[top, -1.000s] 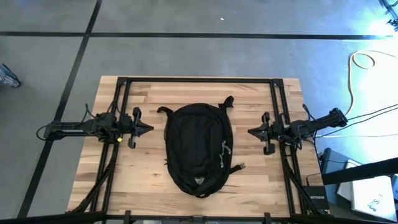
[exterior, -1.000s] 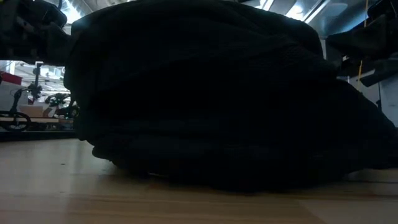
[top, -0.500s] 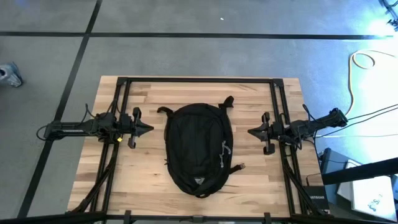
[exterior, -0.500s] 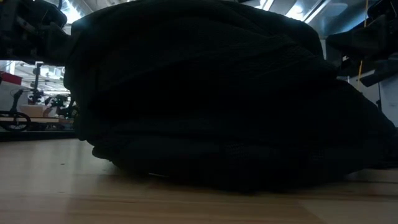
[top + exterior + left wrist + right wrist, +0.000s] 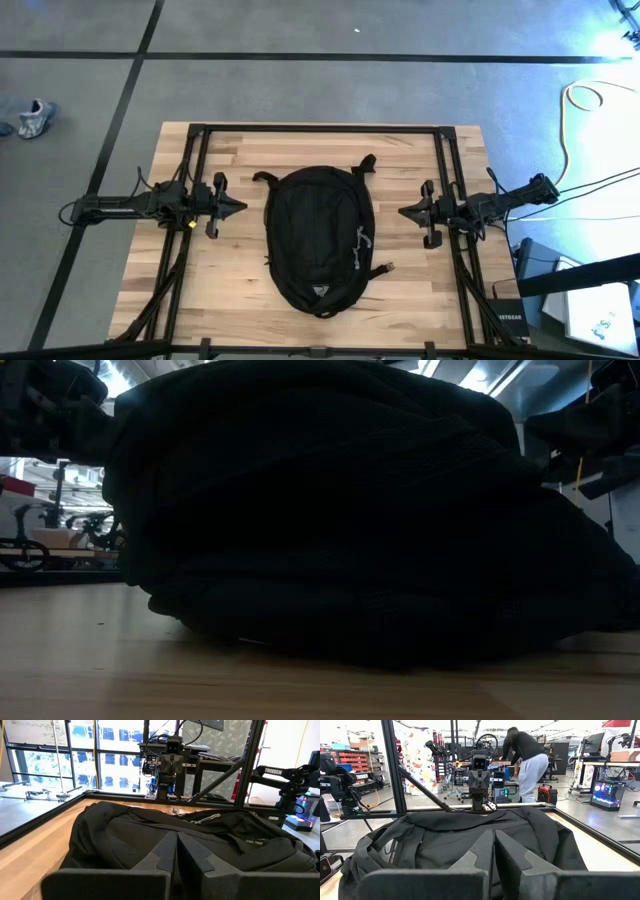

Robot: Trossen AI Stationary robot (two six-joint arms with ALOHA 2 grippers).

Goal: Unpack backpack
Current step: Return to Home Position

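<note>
The black backpack (image 5: 320, 238) lies flat on its back in the middle of the wooden table, straps toward the far edge and the pale logo (image 5: 318, 291) toward the near edge. Silver zipper pulls (image 5: 363, 240) show on its right side. It fills the low view (image 5: 340, 520) and shows in both wrist views (image 5: 170, 832) (image 5: 470, 835). My left gripper (image 5: 241, 207) hovers left of the backpack, shut, fingertips pointing at it. My right gripper (image 5: 403, 212) hovers right of it, shut, likewise pointing at it. Neither touches the backpack.
A black metal frame (image 5: 320, 130) runs along the table's far edge and down both sides. A small dark strap end (image 5: 384, 268) lies on the wood right of the backpack. Bare wood (image 5: 230, 290) shows near the front corners. A person stands in the room beyond (image 5: 525, 765).
</note>
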